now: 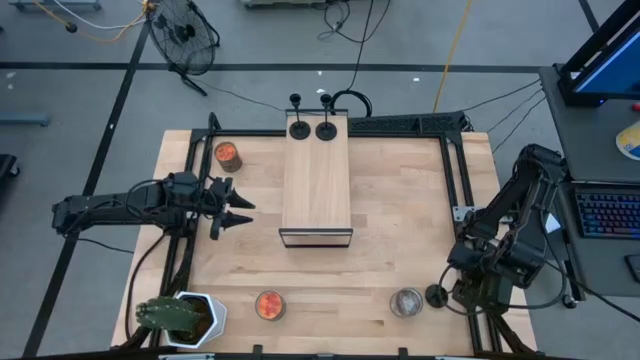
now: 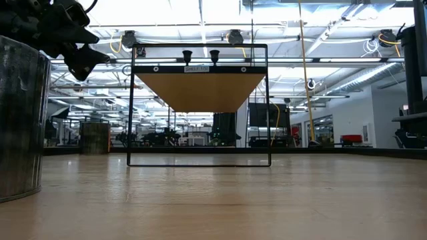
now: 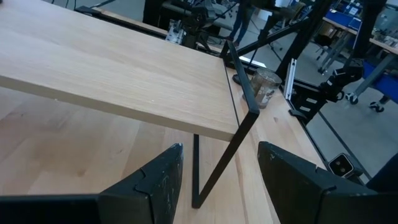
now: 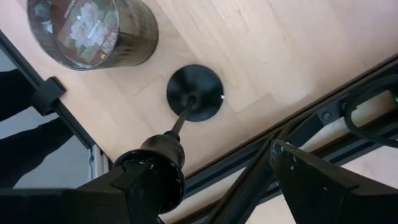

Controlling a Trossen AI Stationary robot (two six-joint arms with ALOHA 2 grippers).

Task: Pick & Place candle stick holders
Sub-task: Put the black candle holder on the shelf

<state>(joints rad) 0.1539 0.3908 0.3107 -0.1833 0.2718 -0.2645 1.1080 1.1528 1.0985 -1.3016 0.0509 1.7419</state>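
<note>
While the right end effector [image 4: 217, 180] hangs just above the matte-black candle stick holder [image 4: 193, 93] standing beside the glass candle jar [image 4: 93, 31], its fingers are parted around the holder's cup top without visibly pinching it, so nothing looks held. That holder stands on the pale wooden worktop [image 1: 400, 200], near the corner well apart from the raised wooden shelf with a thin black frame [image 1: 316, 180]. Two more black holders [image 1: 312, 129] stand together on the shelf's far end. Beside the shelf, the left end effector [image 1: 232, 210] hovers with fingers spread, empty. Judging by its build, the holder is rigid, light and top-heavy on a thin stem, likely smooth metal. Taking it at the cup or upper stem, squarely upright, should stop tipping.
</note>
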